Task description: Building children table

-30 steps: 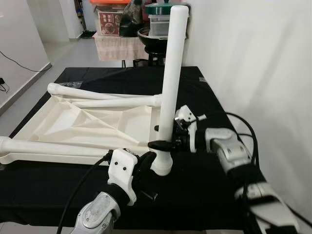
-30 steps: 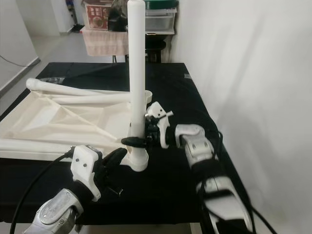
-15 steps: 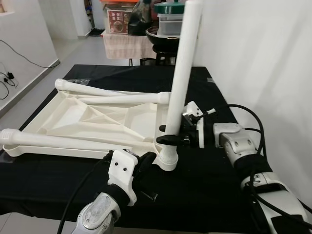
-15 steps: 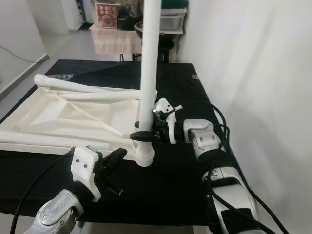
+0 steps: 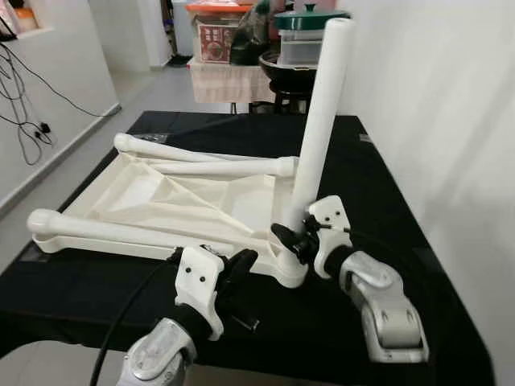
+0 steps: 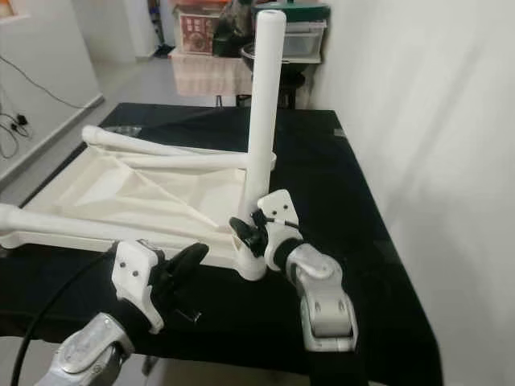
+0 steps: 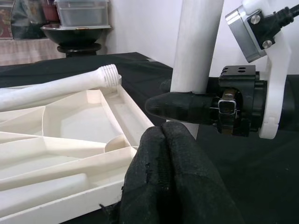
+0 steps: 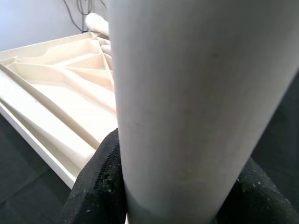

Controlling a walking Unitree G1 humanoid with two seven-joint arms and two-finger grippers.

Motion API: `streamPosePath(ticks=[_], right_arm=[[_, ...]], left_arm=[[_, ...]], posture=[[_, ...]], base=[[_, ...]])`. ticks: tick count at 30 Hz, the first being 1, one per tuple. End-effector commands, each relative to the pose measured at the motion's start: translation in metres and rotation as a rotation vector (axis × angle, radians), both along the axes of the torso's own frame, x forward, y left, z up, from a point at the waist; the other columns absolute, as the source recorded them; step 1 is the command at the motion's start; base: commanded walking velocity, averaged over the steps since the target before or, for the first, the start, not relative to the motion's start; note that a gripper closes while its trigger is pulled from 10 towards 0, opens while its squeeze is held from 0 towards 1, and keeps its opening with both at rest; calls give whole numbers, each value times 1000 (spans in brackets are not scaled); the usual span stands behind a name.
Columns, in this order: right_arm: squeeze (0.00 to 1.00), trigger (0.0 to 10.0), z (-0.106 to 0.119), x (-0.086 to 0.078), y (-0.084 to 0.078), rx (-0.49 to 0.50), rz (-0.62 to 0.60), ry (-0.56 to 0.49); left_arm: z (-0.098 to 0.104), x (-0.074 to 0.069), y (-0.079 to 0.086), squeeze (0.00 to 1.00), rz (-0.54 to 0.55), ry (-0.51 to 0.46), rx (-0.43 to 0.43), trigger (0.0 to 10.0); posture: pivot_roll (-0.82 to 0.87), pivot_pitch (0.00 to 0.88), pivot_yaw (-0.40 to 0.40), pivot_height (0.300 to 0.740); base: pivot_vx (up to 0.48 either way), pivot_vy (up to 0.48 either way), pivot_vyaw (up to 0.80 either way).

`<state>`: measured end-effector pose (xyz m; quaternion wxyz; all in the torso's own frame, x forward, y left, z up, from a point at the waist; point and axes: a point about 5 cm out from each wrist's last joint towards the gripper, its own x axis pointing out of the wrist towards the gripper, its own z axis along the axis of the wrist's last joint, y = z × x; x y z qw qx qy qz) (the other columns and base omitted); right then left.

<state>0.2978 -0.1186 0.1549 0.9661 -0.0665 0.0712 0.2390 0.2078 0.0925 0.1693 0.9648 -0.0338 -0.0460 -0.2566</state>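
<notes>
Now you have the white leg (image 5: 318, 133) standing up at the near right corner of the upside-down table top (image 5: 145, 197), which lies on the black bench (image 5: 386, 193). Your right gripper (image 5: 291, 238) has its fingers clamped around the leg near its bottom, at about 5 o'clock from the tray's middle. Your left gripper (image 5: 239, 265) sits just beside that corner with its fingers pressed together, holding nothing. Keep the leg straight up, not leaning. Turn it slowly so the end goes into the corner hole. Use the left fingers to hold the table top down so it cannot slide. Three more legs (image 5: 217, 167) lie across it, two at 12 and one at 8 o'clock.
</notes>
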Motion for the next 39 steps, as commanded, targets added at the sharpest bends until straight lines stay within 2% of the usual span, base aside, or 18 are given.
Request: streamPosePath(ticks=[1,3,4,5,8,10,11,13,16,17,18,23,25,28,29,30,31,39], right_arm=[[0,0,-22,-4,0,-86,-25,84],[0,0,-22,-3,4,-70,-31,90],[0,1373,-22,-1,7,-73,-31,96],[0,10000,-23,0,8,-84,-30,115],[0,10000,-21,2,10,-55,-4,120],[1000,10000,-6,16,10,-8,74,75],[1000,10000,-6,16,10,-8,74,75],[1000,10000,13,32,11,54,222,4],[1000,10000,13,32,11,54,222,4],[0,10000,21,41,10,19,390,-34],[0,10000,23,44,8,-24,480,-43],[0,10000,24,49,7,-62,569,-35],[0,10000,21,55,10,-83,699,25],[0,10000,28,64,16,-14,772,64],[0,7765,30,66,16,5,782,69],[0,4275,31,67,16,12,791,71],[0,0,31,67,15,22,808,83],[0,0,34,69,-1,46,855,99]], left_arm=[[0,-2,1,0,-9,9,3,10000],[0,-2,1,0,-6,8,5,10000],[0,-3,2,0,0,6,8,10000],[0,-2,2,0,5,5,10,10000],[0,-2,2,0,8,5,10,10000],[0,-2,2,0,5,8,9,10000],[0,-2,2,0,5,8,9,10000],[-1,-1,2,0,1,10,8,10000],[-1,-1,2,0,1,10,8,10000],[-1,-1,1,0,2,11,9,10000],[-1,-1,1,0,3,11,11,10000],[-1,-2,1,0,5,12,16,10000],[-1,-8,2,0,2,8,51,10000],[1,-22,12,0,12,-6,121,10000],[1,-23,17,0,27,-2,121,10000],[1,-24,21,0,39,2,118,10000],[1,-24,24,0,43,1,121,10000],[-1,-28,22,0,14,-3,91,10000]], posture=[[5,16,-43,740],[5,16,-43,740],[6,18,-42,740],[5,14,-42,740],[5,12,-40,740],[6,4,-37,740],[6,4,-37,740],[11,1,-38,740],[11,1,-38,740],[37,0,-46,740],[37,0,-46,740],[52,0,-52,740],[62,0,-50,740],[76,11,-50,740],[80,13,-51,740],[81,14,-49,740],[80,16,-48,740],[72,31,-38,740]], base=[[0,0,0],[0,0,0],[0,0,0],[0,0,0],[0,0,0],[0,0,0],[0,0,0],[0,0,0],[0,0,0],[0,0,0],[0,0,0],[0,0,0],[0,0,0],[0,0,0],[0,0,0],[0,0,0],[0,0,0],[0,0,0]])
